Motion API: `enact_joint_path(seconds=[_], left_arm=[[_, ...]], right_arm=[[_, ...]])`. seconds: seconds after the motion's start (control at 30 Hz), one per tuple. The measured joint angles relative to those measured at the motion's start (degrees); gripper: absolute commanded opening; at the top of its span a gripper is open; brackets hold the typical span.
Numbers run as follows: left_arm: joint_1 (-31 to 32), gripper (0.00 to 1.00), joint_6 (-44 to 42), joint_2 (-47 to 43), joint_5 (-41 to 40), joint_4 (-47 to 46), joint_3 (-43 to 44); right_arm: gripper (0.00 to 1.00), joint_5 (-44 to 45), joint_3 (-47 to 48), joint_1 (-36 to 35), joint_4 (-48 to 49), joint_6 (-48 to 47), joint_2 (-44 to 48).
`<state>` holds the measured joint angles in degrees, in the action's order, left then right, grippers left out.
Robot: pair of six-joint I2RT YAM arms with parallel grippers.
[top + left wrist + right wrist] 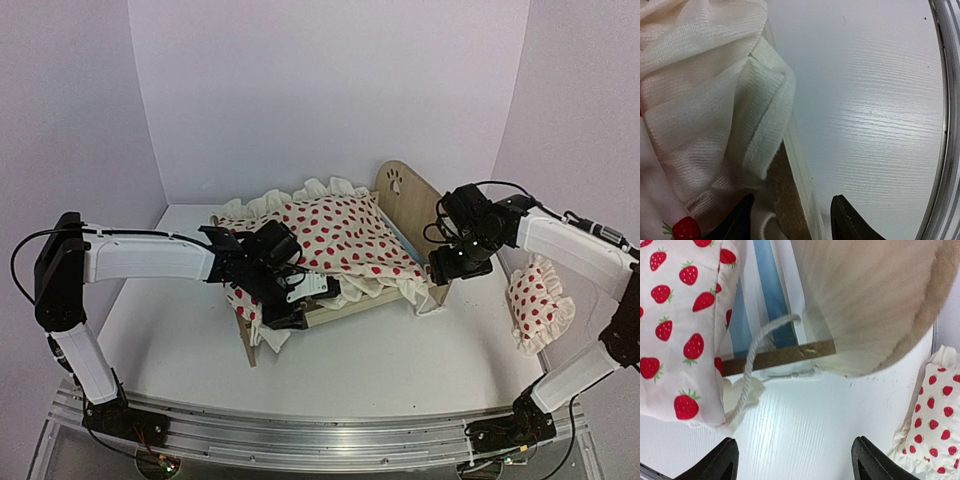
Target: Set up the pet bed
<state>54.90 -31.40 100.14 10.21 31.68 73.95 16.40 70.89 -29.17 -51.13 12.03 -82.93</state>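
Two arms reach in over the white surface (400, 360), one at each end of the pet bed (415, 210). The bed stands mid-surface towards the back wall, with its foot end on the left. A cream duvet (340, 235) printed with red strawberries lies over most of the bed, its ruffle spilling past the far side and the foot end.

The left end effector (790, 225) is at the foot end, jaws moderately apart. They straddle the edge of the wooden frame (783, 195) and a fold of the duvet's cream ruffle. A sliver of surface shows between one finger (850, 225) and the wood, so it clamps nothing.

The right end effector (795, 467) hangs just in front of the headboard (870, 305), jaws wide with only bare surface between them. Its wrist view shows the blue-and-white striped mattress (772, 295) between duvet and headboard, and a white cord (751, 365) looping down over the frame's edge.

A small matching pillow (537, 305) lies on the surface right of the bed, apart from it, beside the right arm.
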Motion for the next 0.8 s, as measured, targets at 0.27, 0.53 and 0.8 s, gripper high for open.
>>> enact_joint_path(seconds=[0.27, 0.53, 0.8], left_arm=[[-0.31, 0.70, -3.61, -1.22, 14.62, 9.94, 8.81], [-6.20, 0.77, -7.79, -3.40, 25.24, 25.95, 19.08], [-20.11, 0.84, -12.36, -7.78, 5.16, 28.36, 14.45]], right_arm=[[0.79, -3.91, 5.64, -0.17, -2.97, 2.64, 3.75], [0.75, -8.96, 5.15, -10.48, 8.00, 1.24, 6.81], [0.73, -12.33, 0.58, -22.07, 22.12, 1.59, 2.35]])
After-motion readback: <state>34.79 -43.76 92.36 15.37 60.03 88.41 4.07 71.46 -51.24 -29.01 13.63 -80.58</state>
